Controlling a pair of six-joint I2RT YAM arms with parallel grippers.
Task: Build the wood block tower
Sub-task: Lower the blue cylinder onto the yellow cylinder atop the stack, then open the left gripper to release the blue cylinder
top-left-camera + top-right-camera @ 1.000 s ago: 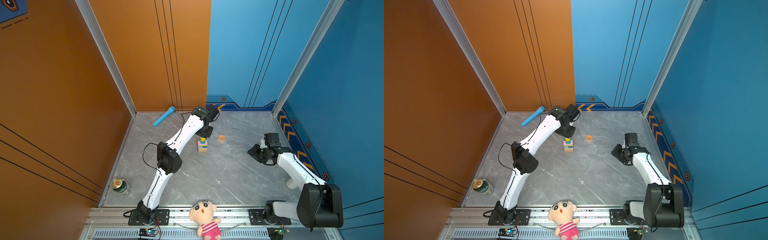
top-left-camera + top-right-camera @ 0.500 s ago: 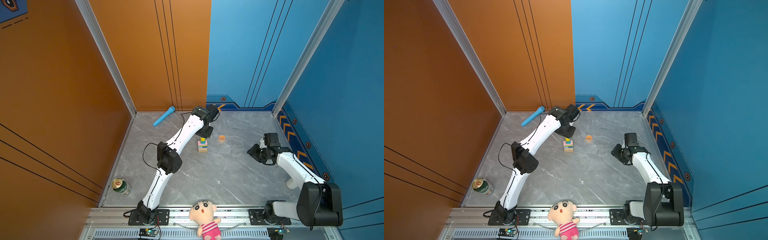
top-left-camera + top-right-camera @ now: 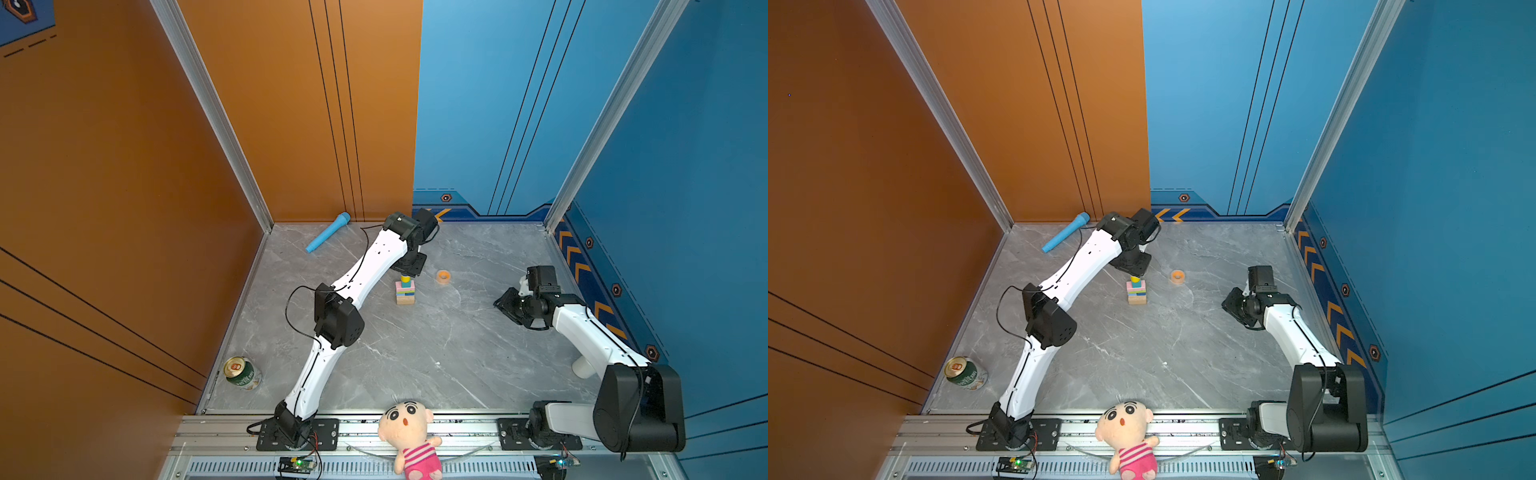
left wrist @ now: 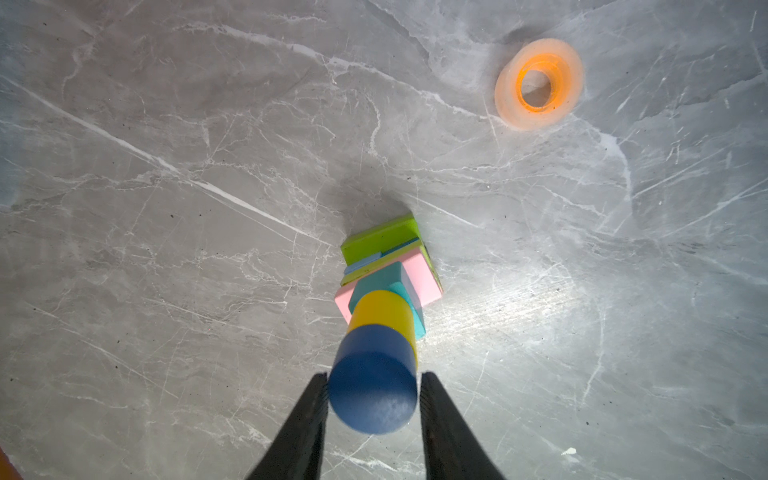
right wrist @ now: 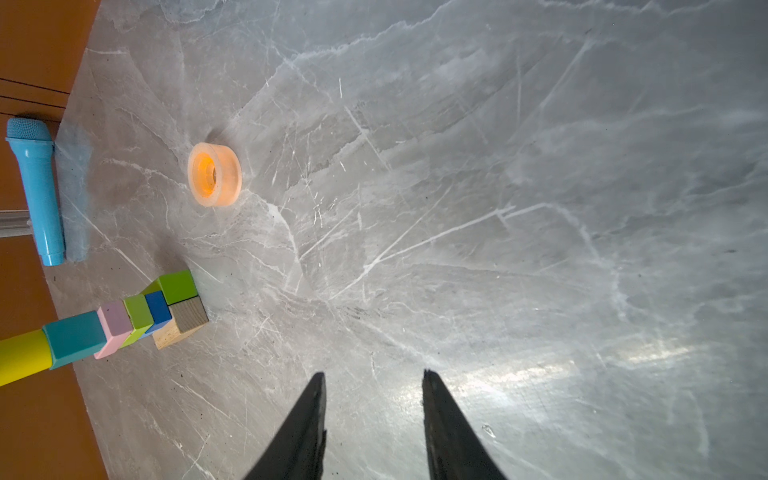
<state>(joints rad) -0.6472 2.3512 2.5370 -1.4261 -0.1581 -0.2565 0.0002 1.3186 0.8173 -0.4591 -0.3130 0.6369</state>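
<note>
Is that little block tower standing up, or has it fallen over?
Upright. In a top view the tower stands whole, with the tan block at the bottom and the dark blue cylinder on top.

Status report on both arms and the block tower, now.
Left fingers flank dark blue cylinder atop tower, grip unclear. Right fingers open, empty, away from tower. Orange tape ring beside tower, not touching.
</note>
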